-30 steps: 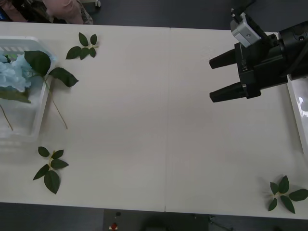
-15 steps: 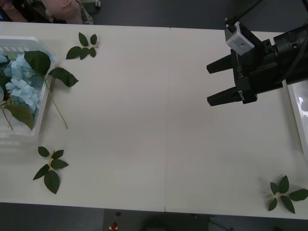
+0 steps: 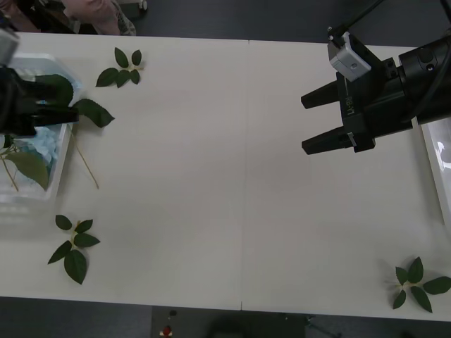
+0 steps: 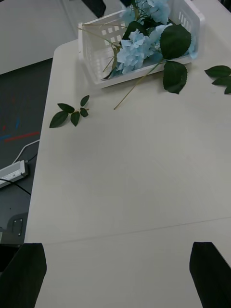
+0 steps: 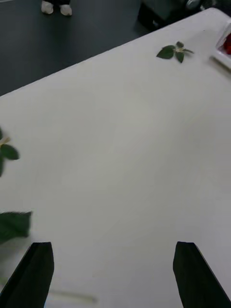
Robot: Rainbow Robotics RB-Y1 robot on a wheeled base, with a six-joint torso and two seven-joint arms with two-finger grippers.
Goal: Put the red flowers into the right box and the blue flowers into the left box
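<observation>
- Blue flowers (image 4: pixel 137 45) lie in the left box (image 3: pixel 32 186) at the far left of the worktop (image 3: pixel 232 176); in my right wrist view their pale heads rest inside the slotted walls, while one long stem and two big leaves hang out over the rim onto the worktop.
- My left gripper (image 3: pixel 60 100) sits above that box's inner edge, its black fingers (image 5: pixel 33 272) released and spread apart, with nothing between them.
- Near the box, a loose leaf sprig (image 3: pixel 121 68) lies toward the far edge of the worktop, and another leaf sprig (image 3: pixel 74 246) lies toward the near edge.
- My right gripper (image 3: pixel 317 120) hangs over the right half of the worktop, pointing left, its fingers (image 3: pixel 328 141) also released and empty, well apart from the flowers.
- Past my right arm, the right box (image 3: pixel 437 158) shows as a smooth white rim at the worktop's right edge; my left wrist view catches a bit of red inside it.
- A third leaf sprig (image 3: pixel 417 283) lies at the near right corner.
</observation>
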